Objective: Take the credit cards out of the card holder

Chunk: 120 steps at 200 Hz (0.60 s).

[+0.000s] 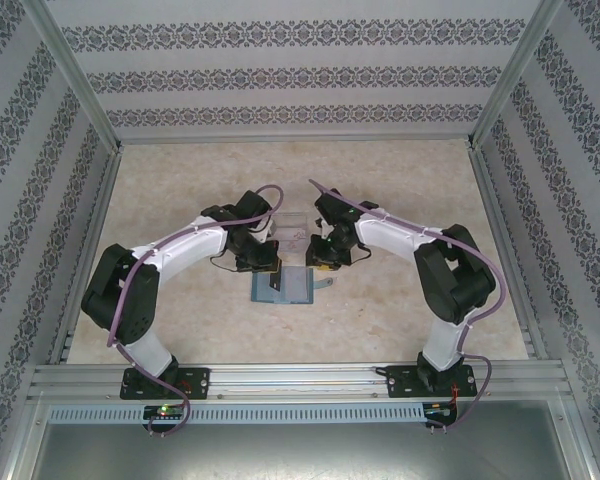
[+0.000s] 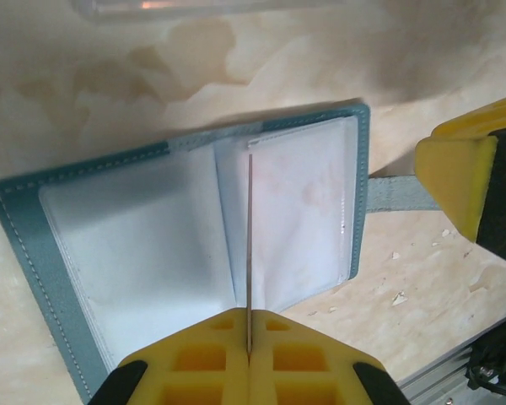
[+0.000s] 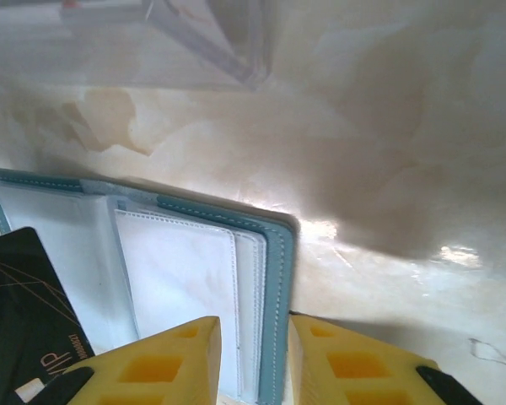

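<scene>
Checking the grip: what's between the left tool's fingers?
The left wrist view shows the left tool shut on a thin card edge-on, over the open card holder.

beige table (image 1: 180, 310) — open card holder (image 1: 283, 285), clear tray (image 1: 290, 221)

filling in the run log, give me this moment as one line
left gripper: shut on black card edge | right gripper: part open at card holder edge | holder: open on table | stage: pulling card
</scene>
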Available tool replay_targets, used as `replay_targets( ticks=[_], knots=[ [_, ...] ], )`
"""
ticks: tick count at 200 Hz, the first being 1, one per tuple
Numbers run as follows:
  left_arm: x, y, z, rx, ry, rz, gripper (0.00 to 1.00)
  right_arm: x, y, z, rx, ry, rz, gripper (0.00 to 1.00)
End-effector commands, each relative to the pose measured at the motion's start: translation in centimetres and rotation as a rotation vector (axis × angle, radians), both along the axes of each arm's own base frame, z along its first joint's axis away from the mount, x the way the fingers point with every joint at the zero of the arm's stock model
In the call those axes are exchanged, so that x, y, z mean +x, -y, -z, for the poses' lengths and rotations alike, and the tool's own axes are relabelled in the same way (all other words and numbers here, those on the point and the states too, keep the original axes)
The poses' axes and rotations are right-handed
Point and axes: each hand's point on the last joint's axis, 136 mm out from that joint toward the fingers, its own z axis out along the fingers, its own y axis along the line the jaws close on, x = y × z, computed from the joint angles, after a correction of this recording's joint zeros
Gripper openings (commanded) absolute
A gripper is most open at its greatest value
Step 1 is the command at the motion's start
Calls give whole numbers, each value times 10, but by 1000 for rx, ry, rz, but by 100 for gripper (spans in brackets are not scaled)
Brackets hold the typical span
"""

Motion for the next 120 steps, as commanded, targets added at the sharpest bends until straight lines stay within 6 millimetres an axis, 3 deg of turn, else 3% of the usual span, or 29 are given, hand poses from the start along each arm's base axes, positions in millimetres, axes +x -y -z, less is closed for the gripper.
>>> replay_targets(
  ticks=[1,51,120],
  knots=[
    [-4,-7,-14,61,54,107,4,-5,17,-1,-35,7,-3,28],
    [22,-16,-36,195,178,307,0,-3,32,-1,-41,10,12,28],
    [76,-1,-53,263,336,543,0,-1,43,-8,-32,29,30,28]
  ],
)
